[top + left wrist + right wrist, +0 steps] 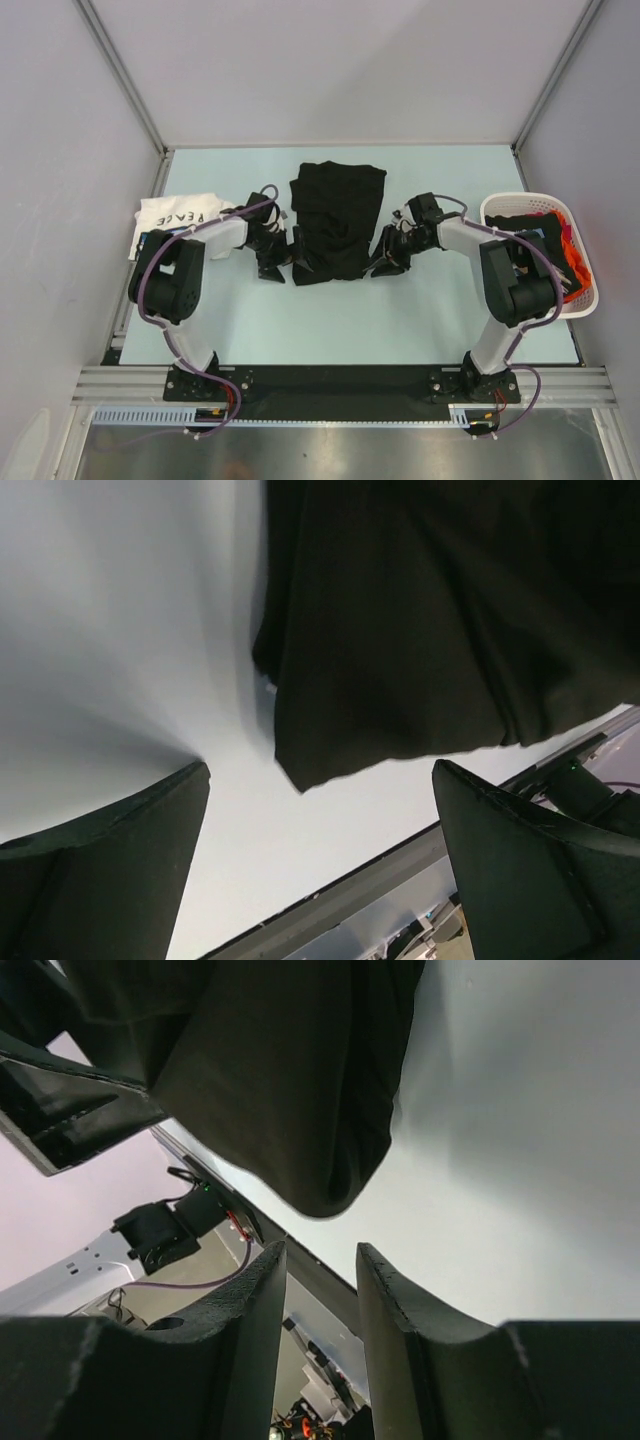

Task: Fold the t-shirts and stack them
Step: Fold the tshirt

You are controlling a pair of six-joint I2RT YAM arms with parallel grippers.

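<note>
Black tee (338, 222) lies half folded. Left tool (278, 258) wide, right tool (386, 260) narrow, both empty. Advice: pinch near corners evenly, lift together.

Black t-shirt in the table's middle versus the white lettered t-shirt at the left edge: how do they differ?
The plain black cloth t-shirt lies in the middle of the pale table; the white cloth t-shirt with dark lettering lies at its left edge. The black one's bundle covers more table than the white one's. Both are folded and lie flat.
</note>
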